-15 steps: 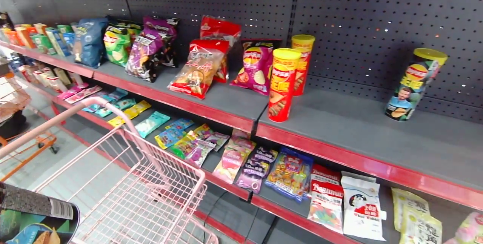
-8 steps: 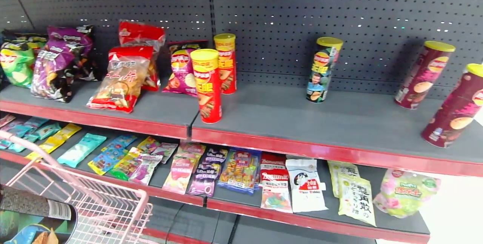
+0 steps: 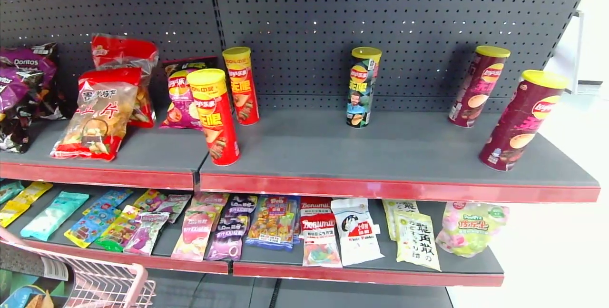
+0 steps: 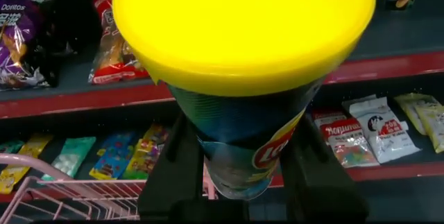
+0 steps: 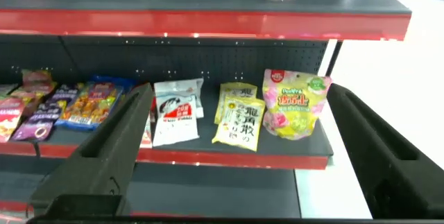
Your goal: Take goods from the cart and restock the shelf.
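Head view: one green chip can (image 3: 362,86) stands at the upper shelf's (image 3: 380,155) back edge. Left wrist view: your left gripper (image 4: 244,123) is clamped on a yellow-lidded chip can (image 4: 243,30), short of the shelf's front edge, so placing remains. Right wrist view: your right gripper (image 5: 239,96) gapes, empty

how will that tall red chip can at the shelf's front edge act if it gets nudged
The red chip can is tall on a narrow base, so a high push would likely tip it. Being round, it would probably roll, and the shelf edge is close. It looks stiff.
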You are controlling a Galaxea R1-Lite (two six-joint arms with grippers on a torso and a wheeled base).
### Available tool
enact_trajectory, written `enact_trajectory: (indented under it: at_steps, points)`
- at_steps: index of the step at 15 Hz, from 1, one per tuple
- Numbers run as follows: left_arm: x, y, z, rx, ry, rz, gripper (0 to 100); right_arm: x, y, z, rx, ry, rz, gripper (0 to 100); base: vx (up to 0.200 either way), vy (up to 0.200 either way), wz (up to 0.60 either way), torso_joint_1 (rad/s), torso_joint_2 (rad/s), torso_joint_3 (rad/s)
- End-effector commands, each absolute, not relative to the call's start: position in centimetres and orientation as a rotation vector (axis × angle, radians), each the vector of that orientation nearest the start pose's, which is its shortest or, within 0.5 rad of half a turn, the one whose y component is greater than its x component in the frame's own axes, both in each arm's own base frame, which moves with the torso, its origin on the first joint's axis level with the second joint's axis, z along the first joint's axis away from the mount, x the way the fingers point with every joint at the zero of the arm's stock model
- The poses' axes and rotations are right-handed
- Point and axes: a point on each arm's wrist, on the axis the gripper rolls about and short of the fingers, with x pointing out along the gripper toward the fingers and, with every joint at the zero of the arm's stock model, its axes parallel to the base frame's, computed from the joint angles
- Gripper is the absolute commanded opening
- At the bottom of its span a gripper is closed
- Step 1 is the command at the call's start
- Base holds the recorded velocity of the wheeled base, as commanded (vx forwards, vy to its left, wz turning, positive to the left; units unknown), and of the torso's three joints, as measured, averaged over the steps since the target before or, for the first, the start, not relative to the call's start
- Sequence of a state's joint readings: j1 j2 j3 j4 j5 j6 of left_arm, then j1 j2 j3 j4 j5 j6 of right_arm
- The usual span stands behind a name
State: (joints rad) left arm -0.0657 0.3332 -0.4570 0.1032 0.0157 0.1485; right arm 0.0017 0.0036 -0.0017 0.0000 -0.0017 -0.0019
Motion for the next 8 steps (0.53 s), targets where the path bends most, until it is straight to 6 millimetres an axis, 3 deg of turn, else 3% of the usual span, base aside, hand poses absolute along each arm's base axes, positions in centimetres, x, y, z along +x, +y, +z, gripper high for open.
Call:
enact_trajectory:
  at_steps: [1,3,8]
  points:
    - [-1.8,0.2,19.6,0.148,-0.028,-0.049,0,-2.3,0.0,7.6,-0.003,0.002,0.0,100,0.2,0.0,0.0,-0.017,-0.01,0.002]
    - [-1.9,0.1,19.6,0.151,-0.032,-0.053,0,-2.3,0.0,7.6,-0.003,0.002,0.002,100,0.2,0.0,0.0,0.012,0.0,0.005]
    - [-3.0,0.2,18.7,0.149,-0.075,-0.073,0,-2.3,0.0,7.6,-0.006,0.003,0.006,100,0.0,0.0,0.0,0.0,0.0,0.0]
